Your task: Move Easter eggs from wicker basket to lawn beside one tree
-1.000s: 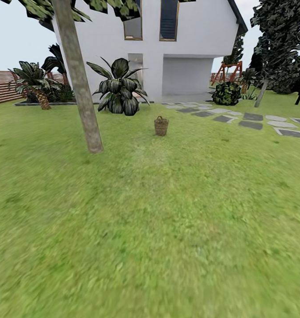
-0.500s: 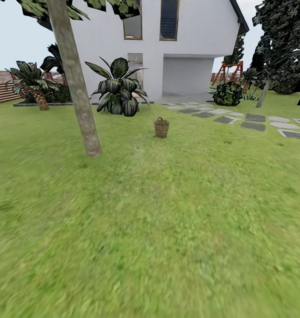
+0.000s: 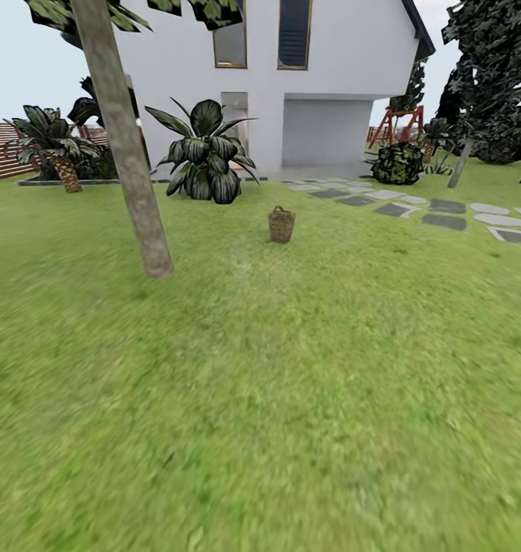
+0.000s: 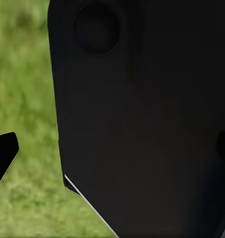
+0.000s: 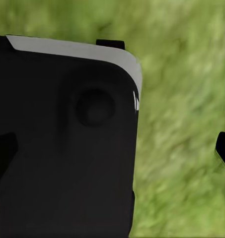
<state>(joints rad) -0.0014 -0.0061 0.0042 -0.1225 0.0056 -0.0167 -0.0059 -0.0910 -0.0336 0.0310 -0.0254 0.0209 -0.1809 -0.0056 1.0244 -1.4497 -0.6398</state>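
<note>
The lawn (image 3: 291, 383) spreads wide and flat before me. On it the basket (image 3: 281, 225) stands upright, the tree (image 3: 130, 176) rises near it to my left, and stepping stones (image 3: 444, 221) lie far right.

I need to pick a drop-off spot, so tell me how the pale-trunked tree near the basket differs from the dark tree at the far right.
The pale tree has a thick, grey-brown mottled trunk, while the dark tree has a thin one. The pale tree stands close to the wicker basket, to its left; the dark tree stands farther back, beyond the stepping stones. Both trunks lean and both rise from the lawn.
</note>
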